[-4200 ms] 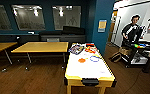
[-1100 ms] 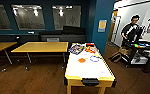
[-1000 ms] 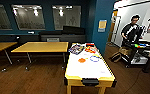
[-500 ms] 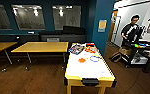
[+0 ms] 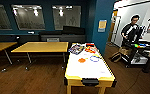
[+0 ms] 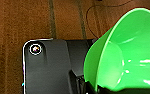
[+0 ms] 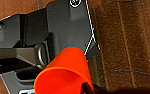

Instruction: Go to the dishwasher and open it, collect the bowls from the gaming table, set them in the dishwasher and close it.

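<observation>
Green bowl point(image 6: 121, 57) cut off at the frame edge, base hidden in dark hardware. Orange bowl point(image 7: 63, 72) likewise cropped. On the gaming table point(image 5: 91, 71), small items near its far end too blurred, possibly bowls.

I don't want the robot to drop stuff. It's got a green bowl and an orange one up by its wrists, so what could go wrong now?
The green bowl sits tilted over the wooden floor, apparently gripped only at its rim, so a bump might shake it loose. The same goes for the orange bowl in the right wrist view. Also, a thin cable lies on the floor below; the wheels could perhaps catch it while driving.
</observation>
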Controlling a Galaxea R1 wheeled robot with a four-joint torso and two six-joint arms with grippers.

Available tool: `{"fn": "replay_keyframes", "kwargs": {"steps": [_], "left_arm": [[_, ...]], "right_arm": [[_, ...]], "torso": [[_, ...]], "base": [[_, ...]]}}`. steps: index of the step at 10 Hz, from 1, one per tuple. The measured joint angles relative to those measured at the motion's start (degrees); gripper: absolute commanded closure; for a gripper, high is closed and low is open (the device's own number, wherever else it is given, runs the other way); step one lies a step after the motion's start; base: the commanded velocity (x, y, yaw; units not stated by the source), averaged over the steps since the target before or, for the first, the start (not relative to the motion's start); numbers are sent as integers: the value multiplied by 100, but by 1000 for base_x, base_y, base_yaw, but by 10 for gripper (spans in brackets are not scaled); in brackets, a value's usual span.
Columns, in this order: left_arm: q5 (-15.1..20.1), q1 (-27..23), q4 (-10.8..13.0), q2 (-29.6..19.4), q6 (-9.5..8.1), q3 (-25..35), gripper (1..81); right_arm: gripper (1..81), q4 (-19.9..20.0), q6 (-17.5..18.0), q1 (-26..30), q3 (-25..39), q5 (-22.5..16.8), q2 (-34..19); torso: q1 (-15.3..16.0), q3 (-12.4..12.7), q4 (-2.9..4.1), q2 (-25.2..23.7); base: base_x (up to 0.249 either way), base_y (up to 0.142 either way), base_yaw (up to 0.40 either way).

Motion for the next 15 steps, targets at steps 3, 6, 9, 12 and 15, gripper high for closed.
{"fn": "replay_keyframes", "kwargs": {"steps": [3, 6, 9, 12, 15], "left_arm": [[-17, 0, 2, 0, 2, 0, 811], [-6, 17, 2, -127, 0, 118, 811], [94, 63, 0, 20, 0, -371, 811], [138, 30, 0, 546, -2, -1040, 811], [135, 17, -4, 890, -27, -1538, 811]], "right_arm": [[811, -91, -17, 4, 778, 12, -451], [811, -139, -15, 6, 878, 26, -647], [811, -163, -13, 52, 389, 39, -564], [811, -166, -13, 111, 254, 69, -396], [811, -251, -17, 188, -138, -13, -60]], "torso": [[0, 0, 0, 0], [0, 0, 0, 0], [0, 0, 0, 0], [0, 0, 0, 0], [0, 0, 0, 0]], "base": [[0, 0, 0], [0, 0, 0], [0, 0, 0], [0, 0, 0], [0, 0, 0]]}}
